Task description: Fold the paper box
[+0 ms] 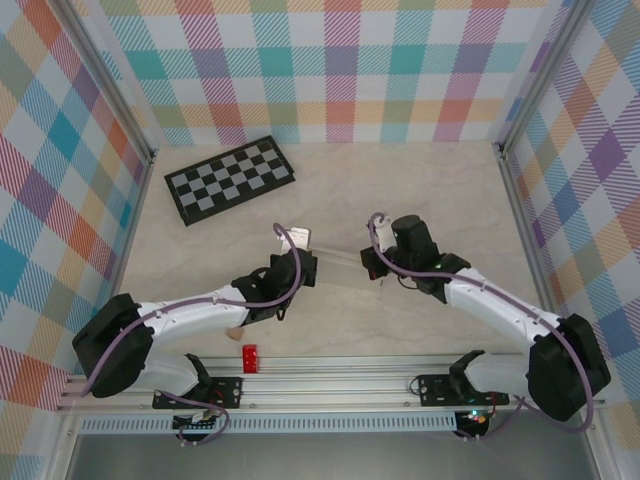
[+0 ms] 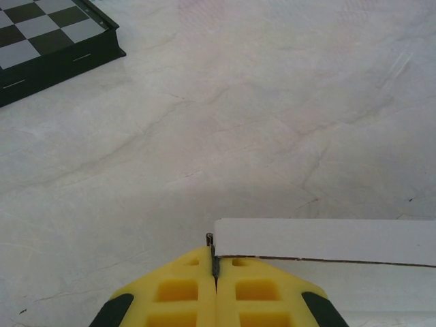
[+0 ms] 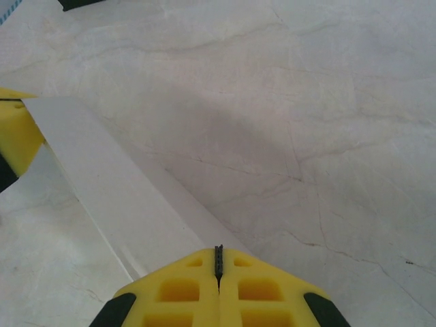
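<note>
1. White paper box [image 1: 338, 268] is hanging between both arms, over the pale worktop [image 1: 430, 190].
2. Left pincer [image 2: 212, 253] is pinching one end, its fingers closed tight.
3. Right pincer [image 3: 219, 262] is clamping the opposite end, closed likewise.

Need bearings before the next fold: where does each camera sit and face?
Top external: above, behind the bases, looking down; both arms, left gripper and right gripper pinching the paper box.
Left wrist: on the left arm, facing past its shut fingers toward the checkerboard.
Right wrist: on the right arm, past its shut fingers, along the box toward the left gripper.
Shared: all see the box.
</note>
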